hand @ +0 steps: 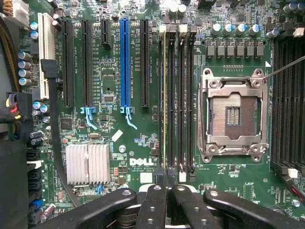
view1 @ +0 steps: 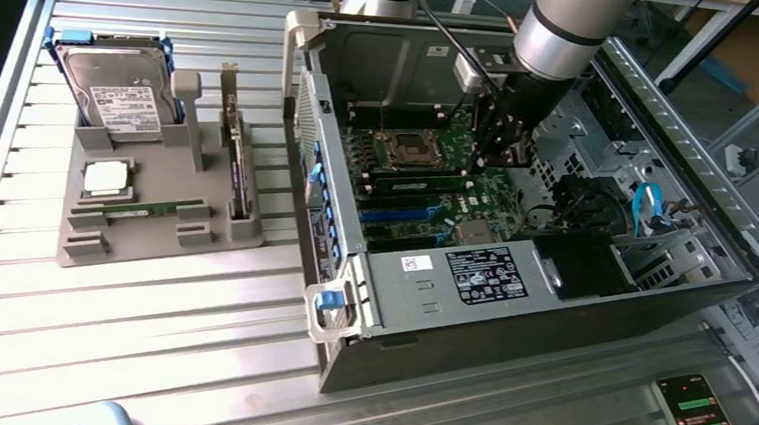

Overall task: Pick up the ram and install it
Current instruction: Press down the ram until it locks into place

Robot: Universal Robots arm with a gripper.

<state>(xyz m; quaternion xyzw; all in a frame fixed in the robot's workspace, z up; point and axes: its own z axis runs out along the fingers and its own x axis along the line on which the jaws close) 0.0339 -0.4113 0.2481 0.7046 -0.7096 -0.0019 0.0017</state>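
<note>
Another ram [view1: 139, 208], a long thin green stick, stands on edge in the grey holder [view1: 150, 247] at the exterior view's left, far from the arm. My gripper [view1: 498, 151] hangs inside the open computer case [view1: 482, 280], over the motherboard [hand: 114, 71]. In the wrist view the gripper [hand: 167, 183] is shut, its black fingertips [hand: 155, 195] meeting above the end of the memory slots [hand: 183, 95]. The ram to install, a thin board [hand: 165, 95], stands on edge in one of those slots. I cannot tell whether the fingertips touch it.
The holder also carries a hard drive [view1: 118, 94], a square silver processor [view1: 105, 178] and an expansion card [view1: 235, 172] on edge. The processor socket [hand: 233, 114] is empty. Case walls surround the arm, with cables and a black box [view1: 591, 262] at the exterior view's right.
</note>
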